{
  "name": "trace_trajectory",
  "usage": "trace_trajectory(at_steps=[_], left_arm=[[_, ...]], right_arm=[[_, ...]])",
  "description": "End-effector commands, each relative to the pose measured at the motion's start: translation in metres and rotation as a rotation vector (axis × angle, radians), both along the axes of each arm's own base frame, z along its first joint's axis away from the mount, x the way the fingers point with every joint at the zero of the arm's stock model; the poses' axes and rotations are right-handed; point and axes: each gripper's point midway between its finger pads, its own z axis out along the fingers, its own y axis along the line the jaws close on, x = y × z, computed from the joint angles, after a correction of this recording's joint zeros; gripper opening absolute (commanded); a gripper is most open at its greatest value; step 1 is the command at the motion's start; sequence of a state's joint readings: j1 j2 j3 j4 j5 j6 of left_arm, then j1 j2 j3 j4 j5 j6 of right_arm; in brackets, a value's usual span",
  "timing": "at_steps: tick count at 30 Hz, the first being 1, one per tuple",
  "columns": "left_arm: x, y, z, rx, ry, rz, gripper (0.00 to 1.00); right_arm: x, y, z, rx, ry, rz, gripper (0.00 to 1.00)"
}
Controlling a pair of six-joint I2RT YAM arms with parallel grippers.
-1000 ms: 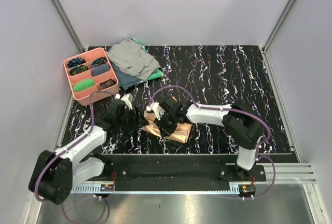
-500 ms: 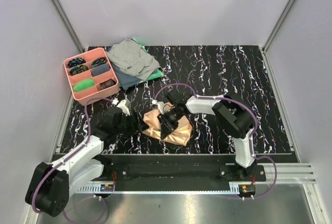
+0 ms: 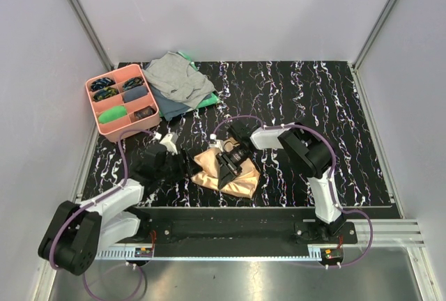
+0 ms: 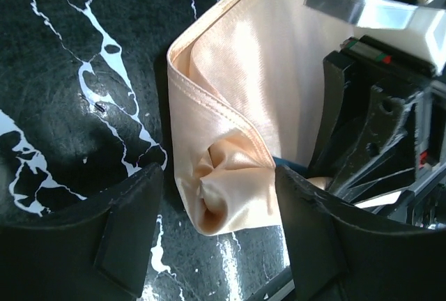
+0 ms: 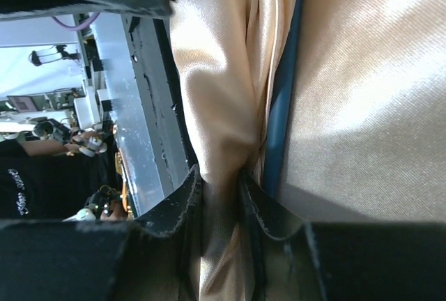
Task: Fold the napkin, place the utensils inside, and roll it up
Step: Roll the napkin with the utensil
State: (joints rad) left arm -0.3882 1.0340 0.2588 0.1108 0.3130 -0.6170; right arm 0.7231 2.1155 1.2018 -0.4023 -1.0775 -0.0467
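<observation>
The peach-orange napkin (image 3: 245,184) lies bunched and partly rolled near the table's front middle. My right gripper (image 3: 228,170) rests on top of it, shut on a raised fold of the napkin (image 5: 223,106). Just right of that fold, one dark blue utensil handle (image 5: 282,106) shows in a crease; the rest of the utensils are hidden in the cloth. My left gripper (image 3: 182,168) is at the napkin's left end. It stands open, its fingers (image 4: 104,238) either side of the rolled end of the napkin (image 4: 226,182).
A pink tray (image 3: 104,128) of small items sits at the back left. Beside it lies a grey cloth (image 3: 174,76) over a green cloth (image 3: 208,101). The black rail (image 3: 230,228) bounds the table's near edge. The right arm's body (image 4: 376,127) crowds the left wrist view.
The right arm has turned its gripper on the napkin, and the bundle has shifted slightly. The left gripper has come down slightly at the napkin's end, its jaws wider.
</observation>
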Motion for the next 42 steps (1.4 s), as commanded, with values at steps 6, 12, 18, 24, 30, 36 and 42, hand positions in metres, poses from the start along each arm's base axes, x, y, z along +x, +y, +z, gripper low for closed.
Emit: trace_trajectory(at_steps=[6, 12, 18, 24, 30, 36, 42], left_arm=[[0.008, -0.014, -0.006, -0.06, -0.039, -0.048, 0.36], [0.009, -0.015, -0.01, -0.045, -0.014, -0.063, 0.0], [0.009, -0.017, -0.01, -0.027, 0.035, -0.075, 0.0], [0.005, -0.016, -0.018, 0.004, 0.139, -0.067, 0.0], [0.001, -0.013, -0.025, 0.033, 0.223, -0.055, 0.0], [0.0, -0.015, -0.027, 0.031, 0.249, -0.058, 0.0], [0.0, -0.016, -0.026, 0.028, 0.253, -0.06, 0.0]], right_arm=[[0.005, -0.006, -0.02, -0.046, 0.011, -0.006, 0.25], [0.021, -0.004, -0.007, -0.091, -0.073, -0.056, 0.43], [0.048, -0.001, 0.047, -0.104, -0.274, -0.151, 0.63], [0.056, -0.002, 0.075, -0.205, -0.693, -0.185, 0.69], [0.039, 0.004, 0.069, -0.276, -1.068, -0.17, 0.7], [0.029, 0.014, 0.049, -0.3, -1.143, -0.11, 0.65], [0.025, 0.016, 0.027, -0.318, -1.136, -0.048, 0.56]])
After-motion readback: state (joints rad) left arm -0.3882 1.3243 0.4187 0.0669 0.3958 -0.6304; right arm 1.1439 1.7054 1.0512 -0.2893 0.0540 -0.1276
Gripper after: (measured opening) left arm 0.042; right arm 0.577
